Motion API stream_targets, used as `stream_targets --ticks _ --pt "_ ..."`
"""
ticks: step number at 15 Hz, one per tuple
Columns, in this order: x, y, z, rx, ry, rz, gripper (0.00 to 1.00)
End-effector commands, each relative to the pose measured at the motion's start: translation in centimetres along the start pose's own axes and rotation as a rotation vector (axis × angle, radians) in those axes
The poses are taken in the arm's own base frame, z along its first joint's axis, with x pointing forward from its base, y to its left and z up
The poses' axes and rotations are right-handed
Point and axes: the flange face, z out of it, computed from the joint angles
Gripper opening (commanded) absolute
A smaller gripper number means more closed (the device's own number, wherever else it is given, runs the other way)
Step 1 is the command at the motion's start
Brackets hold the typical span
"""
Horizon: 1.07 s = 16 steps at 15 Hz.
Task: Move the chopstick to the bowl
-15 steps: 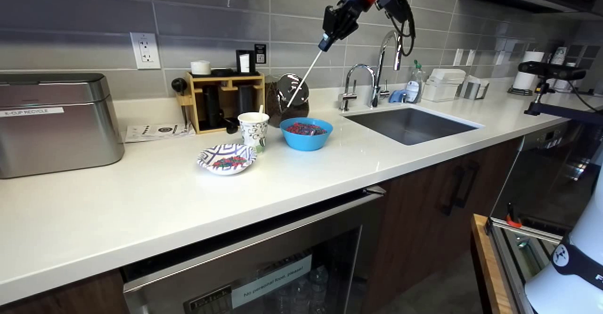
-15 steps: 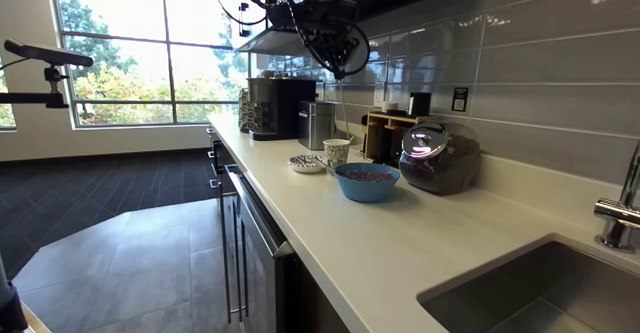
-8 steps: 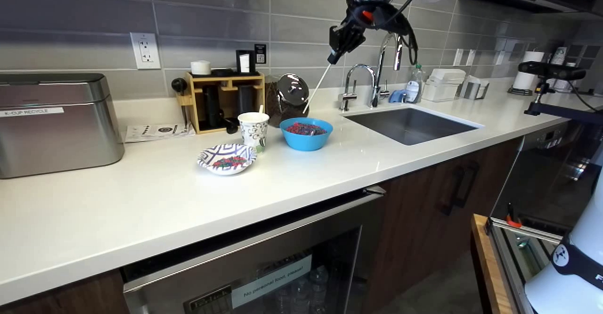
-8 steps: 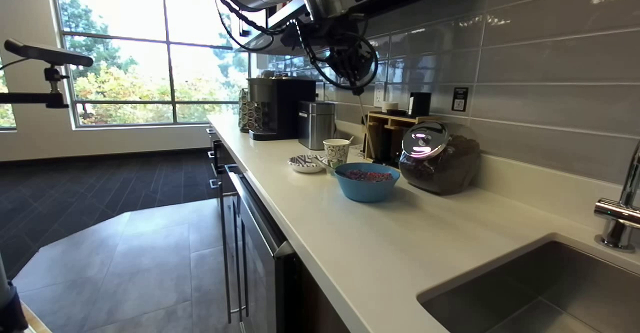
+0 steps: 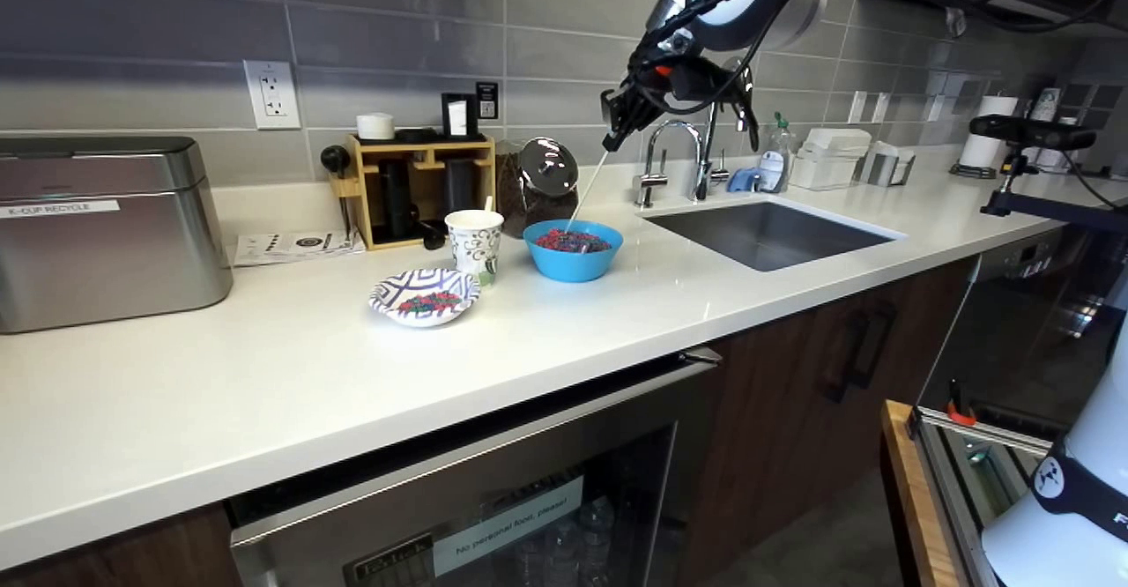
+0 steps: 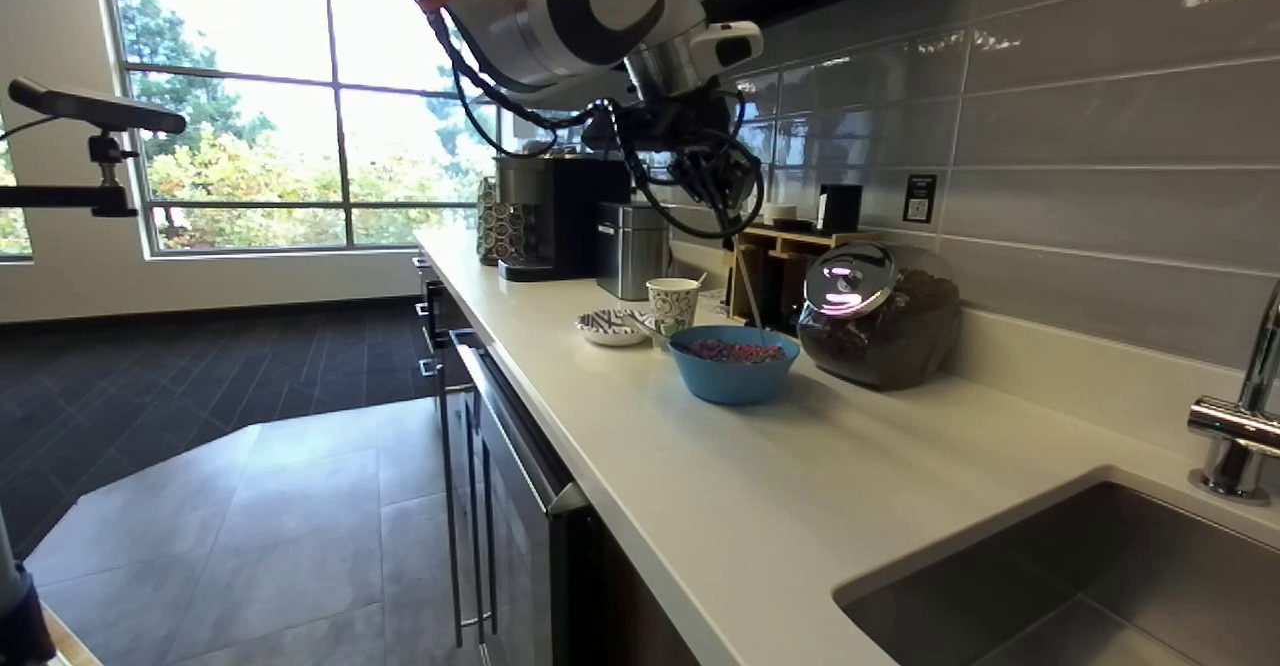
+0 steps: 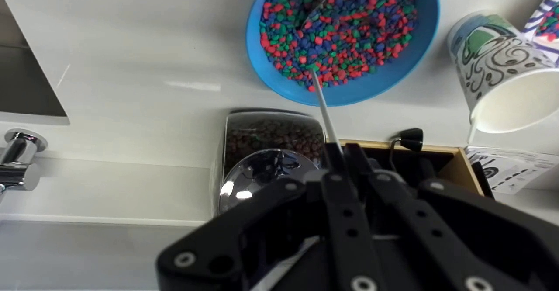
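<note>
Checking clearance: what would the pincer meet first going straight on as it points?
Probably the coloured bits in the blue bowl, via the chopstick the pincer holds; whether its tip touches them is unclear.

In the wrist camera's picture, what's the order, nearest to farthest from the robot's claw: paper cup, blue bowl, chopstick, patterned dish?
1. Chopstick: held in the gripper.
2. Blue bowl: under the chopstick's free end.
3. Paper cup: to the right, beside the bowl.
4. Patterned dish: beyond the cup, at the right edge.

Kitchen; countertop (image 5: 264,375), sink (image 5: 771,236), faucet (image 6: 1240,431)
</note>
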Motion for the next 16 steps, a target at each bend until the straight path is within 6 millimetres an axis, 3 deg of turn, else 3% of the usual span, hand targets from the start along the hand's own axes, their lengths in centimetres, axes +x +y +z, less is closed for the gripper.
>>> stream_targets --ticks 1,16 --pt "0.2 -0.5 1.6 -0.008 -0.011 0.016 0.02" --pt "0.1 -0.4 5.8 -0.014 -0.075 0.018 0.02"
